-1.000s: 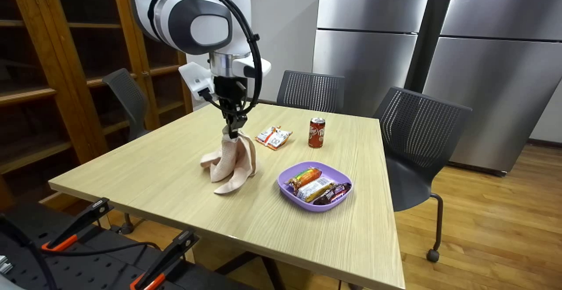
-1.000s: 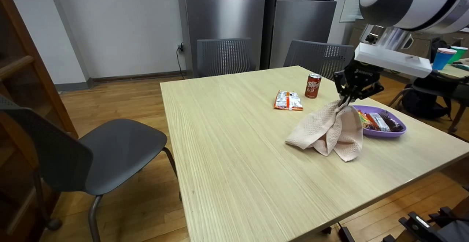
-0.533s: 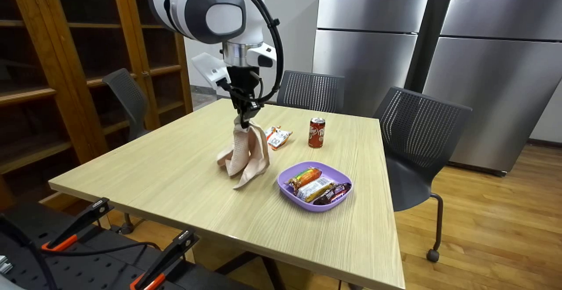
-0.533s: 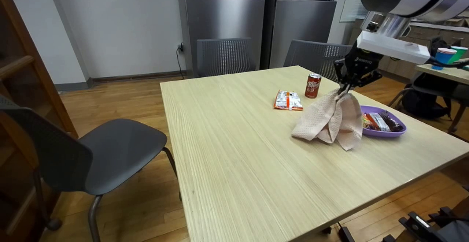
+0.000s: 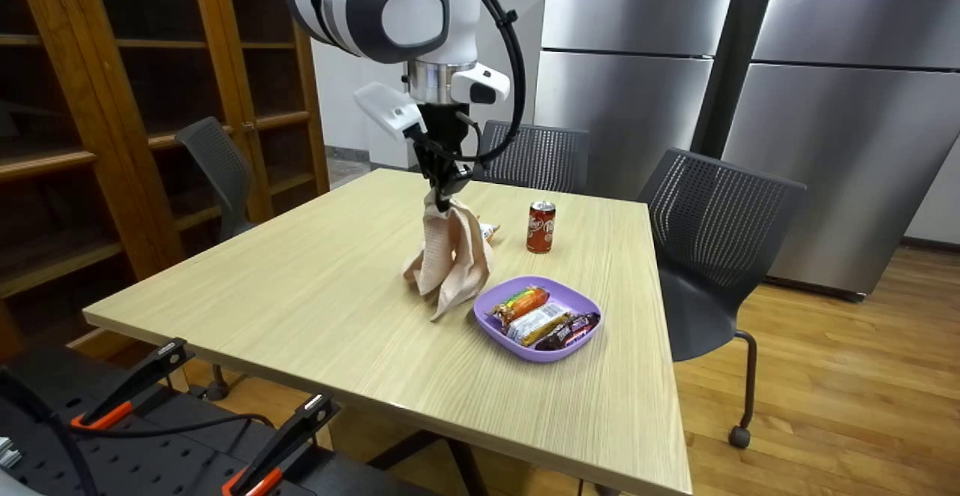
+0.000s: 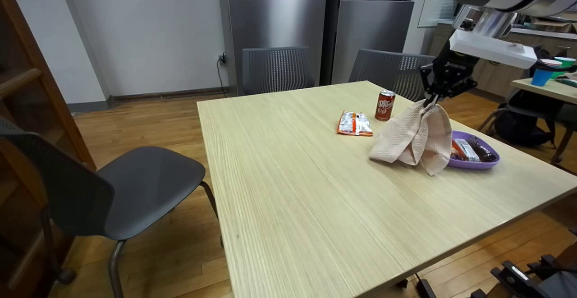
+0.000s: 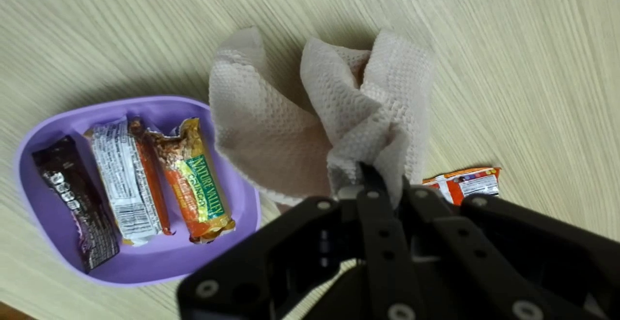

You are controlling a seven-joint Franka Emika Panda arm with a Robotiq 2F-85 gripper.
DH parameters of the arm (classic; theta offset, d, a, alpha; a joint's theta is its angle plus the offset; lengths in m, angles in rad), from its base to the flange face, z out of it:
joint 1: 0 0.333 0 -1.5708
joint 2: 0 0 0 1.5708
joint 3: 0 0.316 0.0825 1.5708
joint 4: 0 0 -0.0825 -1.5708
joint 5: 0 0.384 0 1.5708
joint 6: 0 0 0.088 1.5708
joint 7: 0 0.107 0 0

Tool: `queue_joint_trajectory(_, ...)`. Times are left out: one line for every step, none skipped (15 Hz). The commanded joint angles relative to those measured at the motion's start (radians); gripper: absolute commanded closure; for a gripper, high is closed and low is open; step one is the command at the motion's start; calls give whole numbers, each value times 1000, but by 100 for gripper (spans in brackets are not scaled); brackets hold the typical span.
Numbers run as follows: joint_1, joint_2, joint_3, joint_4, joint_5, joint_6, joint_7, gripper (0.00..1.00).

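Gripper [image 7: 386,177], bottom of wrist view: clamped on cloth [image 7: 348,112]. Expect light, limp, low-slip handling; grip where bunched.

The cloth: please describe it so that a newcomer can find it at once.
On the pale table, look beside the purple tray. There the gripper pinches the cloth at its top. Unlike the can, the packet and the wrapped bars, it is pale pink, folded fabric.
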Motion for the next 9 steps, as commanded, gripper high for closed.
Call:
queue_joint_trajectory(-25, 37, 1, 49, -6, -54, -44, 99)
queue_joint_trajectory(-29, 49, 2, 56, -5, -58, -50, 99)
queue_joint_trajectory(-31, 58, 1, 62, -7, -61, -50, 99)
queue_joint_trajectory(-35, 69, 0, 69, -8, -67, -51, 99)
queue_joint_trajectory(-37, 78, -3, 76, -13, -69, -47, 99)
queue_joint_trajectory(-41, 84, -6, 82, -12, -73, -48, 99)
queue_joint_trajectory(-45, 89, -10, 87, -13, -76, -47, 99)
queue_joint_trajectory(-48, 93, -14, 92, -16, -78, -45, 99)
queue_joint_trajectory(-51, 95, -19, 97, -21, -80, -41, 99)
